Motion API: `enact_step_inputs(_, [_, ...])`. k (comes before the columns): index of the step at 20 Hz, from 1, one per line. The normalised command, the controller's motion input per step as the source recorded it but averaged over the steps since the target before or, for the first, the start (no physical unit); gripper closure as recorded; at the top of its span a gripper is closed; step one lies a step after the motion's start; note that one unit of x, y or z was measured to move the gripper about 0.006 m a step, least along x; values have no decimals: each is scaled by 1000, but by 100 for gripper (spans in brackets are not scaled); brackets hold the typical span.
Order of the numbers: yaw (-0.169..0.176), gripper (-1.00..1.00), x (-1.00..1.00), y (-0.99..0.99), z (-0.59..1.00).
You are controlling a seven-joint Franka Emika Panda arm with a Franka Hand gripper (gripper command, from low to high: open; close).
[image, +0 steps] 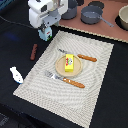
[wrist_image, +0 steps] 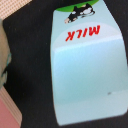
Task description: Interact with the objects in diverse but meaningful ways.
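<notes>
My gripper hangs at the back of the exterior view's left, right over a light blue-and-white milk box by the placemat's corner. Its fingers seem to flank the box, but contact is unclear. The wrist view is filled by the same milk box, with red MILK print and one finger showing at the left edge. A yellow pack with red-white print lies on a round wooden plate. A dark reddish-brown stick and a white toy fish lie on the black table.
A striped beige placemat holds the plate, a fork and a knife, both with orange handles. Grey pots and a bowl stand at the back on a pinkish surface.
</notes>
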Motion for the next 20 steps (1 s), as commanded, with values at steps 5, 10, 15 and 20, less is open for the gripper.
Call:
enact_step_inputs(5, [-12,-100,-451,0,-299])
enact_step_inputs(10, [-2,-100,-561,1,-220])
enact_step_inputs(15, [-3,-100,-511,21,-113])
enact_step_inputs(20, [-3,100,-379,48,-22])
